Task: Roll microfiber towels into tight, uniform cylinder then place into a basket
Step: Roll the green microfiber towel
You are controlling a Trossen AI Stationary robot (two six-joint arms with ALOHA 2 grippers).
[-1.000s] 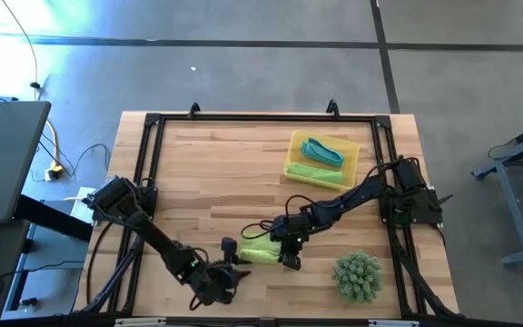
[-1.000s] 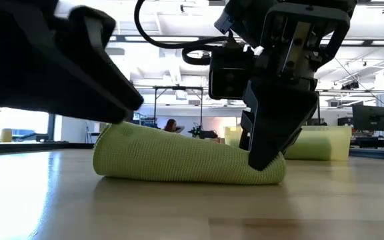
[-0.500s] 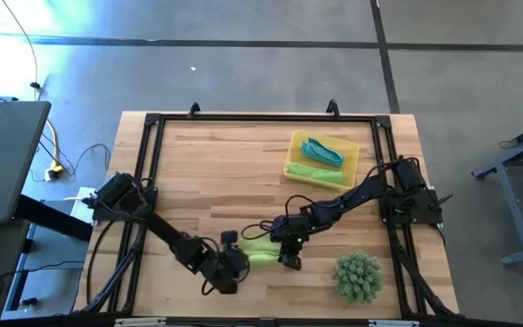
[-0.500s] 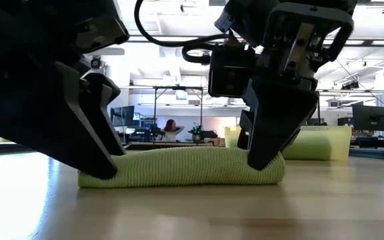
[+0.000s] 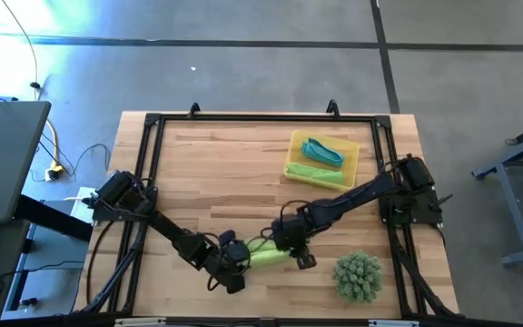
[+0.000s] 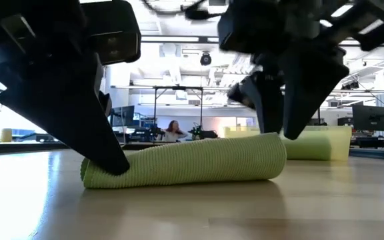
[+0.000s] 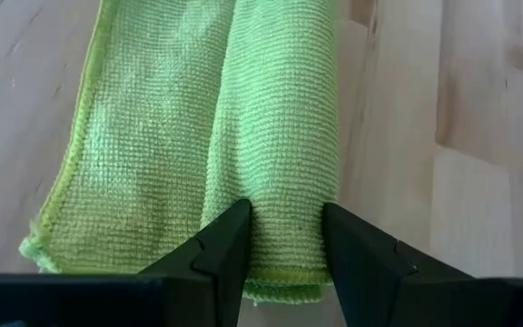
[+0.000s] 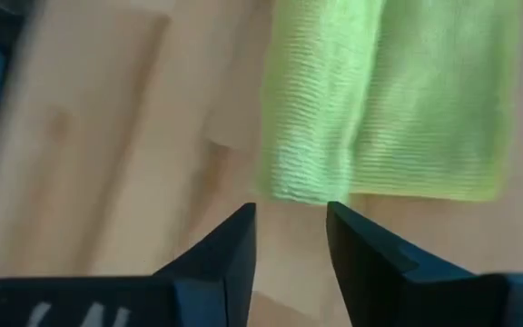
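A lime-green microfiber towel [image 5: 266,255], rolled into a cylinder, lies on the wooden table near its front edge; it also shows in the low view [image 6: 192,163]. My left gripper [image 5: 230,272] is shut on the roll's left end [image 6: 102,175]. My right gripper [image 5: 300,257] is open and hovers just above the roll's right end [image 6: 272,157] without touching it; in its wrist view [image 8: 291,218] the towel's end [image 8: 302,177] lies beyond the fingertips. The yellow basket [image 5: 291,163] at the far right holds a teal roll [image 5: 323,152] and a lime-green roll [image 5: 311,173]. My left gripper pinches the rolled part of the towel at its left end [image 7: 284,245] between its two fingers. The fingers [image 7: 230,232] slant down from the table's left and lie along the roll. A loose flap [image 7: 143,136] lies outside the hold. The roll rests on the table.
A spiky green ball-shaped plant [image 5: 359,275] stands at the front right, close to my right gripper. A black frame [image 5: 243,118] runs around the table's edges. Bare wood lies at the table's middle and far left.
My left gripper has gone toward the towel and taken hold of its left end. My right gripper has let go of the right end, opened and lifted a little. The roll has turned slightly, and its right end, pressed flat before, is now round.
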